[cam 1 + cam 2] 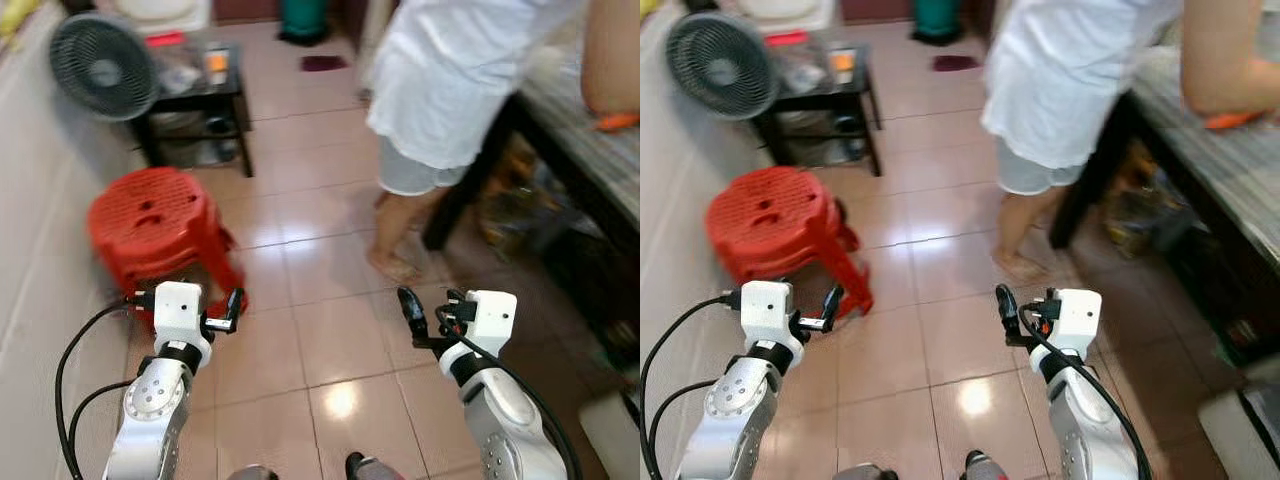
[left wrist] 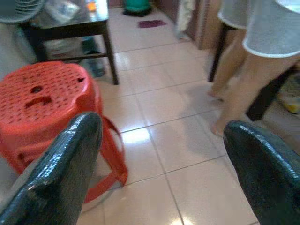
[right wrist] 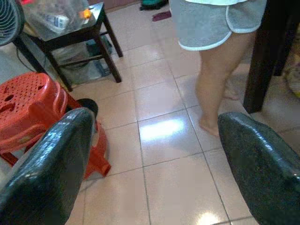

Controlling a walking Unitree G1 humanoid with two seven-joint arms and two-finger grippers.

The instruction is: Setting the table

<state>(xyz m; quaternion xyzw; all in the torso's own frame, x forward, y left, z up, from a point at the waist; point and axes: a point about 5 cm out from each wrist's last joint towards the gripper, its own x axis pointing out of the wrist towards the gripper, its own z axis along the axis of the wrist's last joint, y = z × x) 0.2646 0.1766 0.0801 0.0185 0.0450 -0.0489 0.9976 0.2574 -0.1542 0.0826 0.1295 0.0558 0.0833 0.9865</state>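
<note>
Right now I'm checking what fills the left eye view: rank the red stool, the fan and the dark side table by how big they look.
1. Red stool, the largest, though it is also nearest.
2. Dark side table and fan: these look alike in extent, so I won't rank them.

Both my silver arms are raised in front of me, forearms angled up and forward, each ending in a white wrist block with black cables looping off it. My left tool [image 1: 234, 308] points ahead, its two long black fingers [image 2: 61, 173] spread wide apart with nothing between them. My right tool [image 1: 408, 308] is held at the same height, its fingers [image 3: 255, 164] equally spread and empty.
</note>
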